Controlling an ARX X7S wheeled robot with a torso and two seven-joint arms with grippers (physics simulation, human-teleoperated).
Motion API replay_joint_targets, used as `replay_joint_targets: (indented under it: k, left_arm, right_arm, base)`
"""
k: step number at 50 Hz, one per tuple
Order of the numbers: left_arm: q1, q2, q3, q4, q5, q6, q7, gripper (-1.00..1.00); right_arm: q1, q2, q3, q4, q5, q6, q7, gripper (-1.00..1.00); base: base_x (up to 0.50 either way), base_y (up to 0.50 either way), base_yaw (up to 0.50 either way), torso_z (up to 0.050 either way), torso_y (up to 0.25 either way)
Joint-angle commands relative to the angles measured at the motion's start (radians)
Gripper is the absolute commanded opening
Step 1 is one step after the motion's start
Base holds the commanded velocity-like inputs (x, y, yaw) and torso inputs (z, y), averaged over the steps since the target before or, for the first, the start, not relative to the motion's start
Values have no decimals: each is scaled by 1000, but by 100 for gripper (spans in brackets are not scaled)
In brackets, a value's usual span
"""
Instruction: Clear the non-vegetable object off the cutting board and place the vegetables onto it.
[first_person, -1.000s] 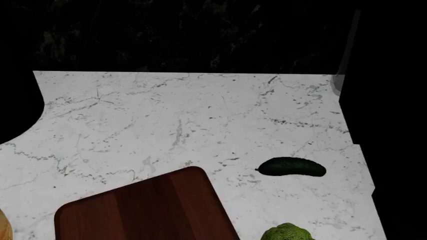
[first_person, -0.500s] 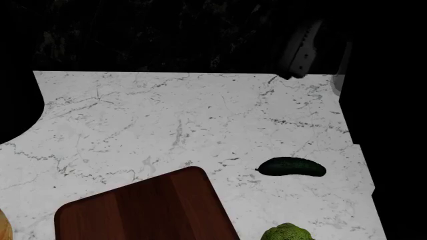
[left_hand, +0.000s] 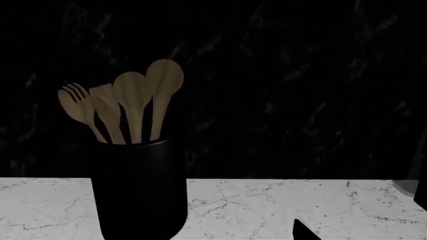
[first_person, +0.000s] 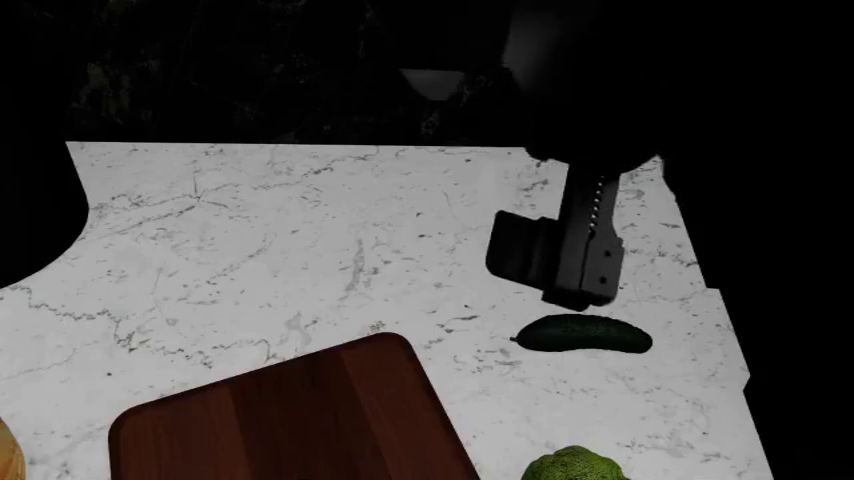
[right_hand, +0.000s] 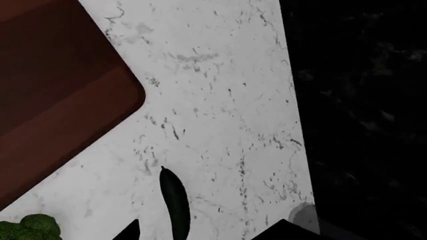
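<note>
The dark reddish-brown cutting board (first_person: 287, 420) lies at the near left with nothing on its visible part; it also shows in the right wrist view (right_hand: 53, 75). The dark green cucumber (first_person: 583, 334) lies on the marble counter right of the board. The yellow-green broccoli head (first_person: 574, 468) sits nearer, cut by the frame edge. My right gripper (first_person: 577, 298) hangs just behind and above the cucumber. In the right wrist view the right gripper (right_hand: 207, 235) is open and empty, with the cucumber (right_hand: 175, 202) between its fingertips (right_hand: 130, 232) and the broccoli (right_hand: 30, 227) off to one side. My left gripper (left_hand: 213, 237) shows only one fingertip (left_hand: 303, 232), set wide.
A black utensil holder (left_hand: 137, 200) with wooden spoons and a fork stands close before the left wrist camera. A sliver of an orange-tan object (first_person: 7, 455) shows left of the board. The counter (first_person: 334, 250) ends at its right edge just past the cucumber, with a dark wall behind.
My right arm has come down into the head view from the top and now hangs just above the cucumber. The board, cucumber and broccoli have not moved.
</note>
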Motion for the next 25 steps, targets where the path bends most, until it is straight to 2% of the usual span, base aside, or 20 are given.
replay_joint_targets:
  k: [1,6,19,25]
  left_arm:
    - [2,16,-45,3,5,-9,6,100]
    - [2,38,-50,-4,1,-24,-16,100]
    - [-42,108,-50,-38,-32,-89,-110,100]
    - [-80,167,-38,-69,-45,-122,-160,100]
  right_arm:
    - [-29,-23,-26,9,-54,-30,-51,100]
    - [-48,-30,-32,61,-70,-72,-68,100]
    - [-119,-128,-17,387,-101,-298,-212,100]
    - [-160,-154,-13,487,-110,-362,-235,100]
  base:
    - [0,0,0,0,0]
    - [0,0,0,0,0]
    - [0,0,0,0,0]
    - [0,0,0,0,0]
